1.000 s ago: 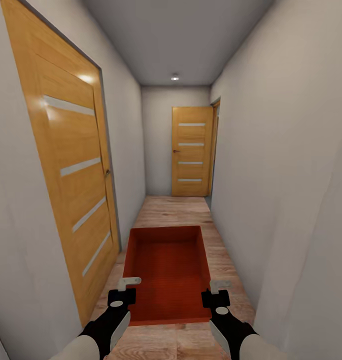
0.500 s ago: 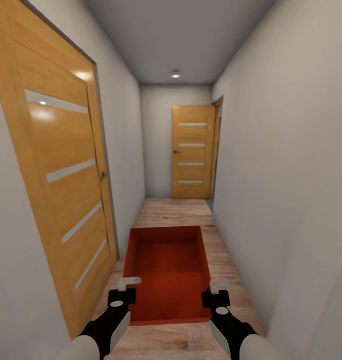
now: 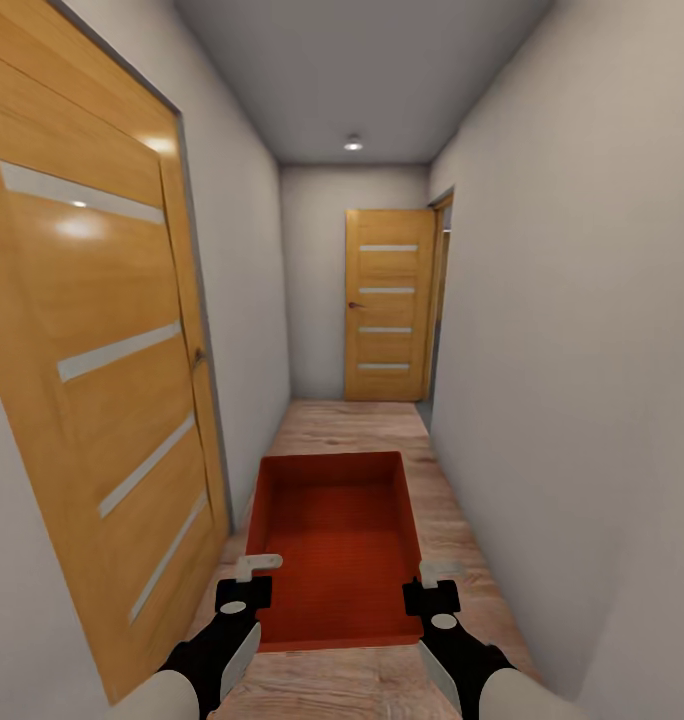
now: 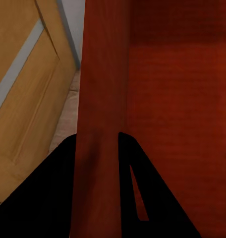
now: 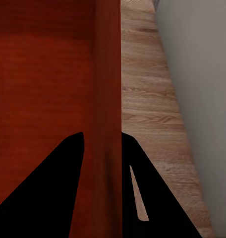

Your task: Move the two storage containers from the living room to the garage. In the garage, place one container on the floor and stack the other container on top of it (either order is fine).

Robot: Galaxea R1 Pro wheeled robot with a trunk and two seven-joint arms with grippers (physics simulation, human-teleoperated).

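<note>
One orange-red storage container (image 3: 337, 540) hangs in front of me above a light wood-plank corridor floor, held level between both arms. My left gripper (image 3: 250, 578) is shut on the container's left wall (image 4: 100, 99), one finger on each side of it. On the opposite wall (image 5: 109, 89) my right gripper (image 3: 434, 578) is shut the same way. The bin is empty inside. Its near edge lies between my two wrists.
I am in a narrow corridor with plain light walls. A wooden door (image 3: 102, 400) with pale horizontal strips stands close on the left. Another such door (image 3: 387, 305) closes the far end, with an opening (image 3: 440, 300) beside it on the right. Wood floor (image 3: 352, 425) runs ahead.
The whole view has advanced down the corridor: the left door looms larger and closer, and the far door is slightly nearer. The container and both grippers keep the same places relative to me.
</note>
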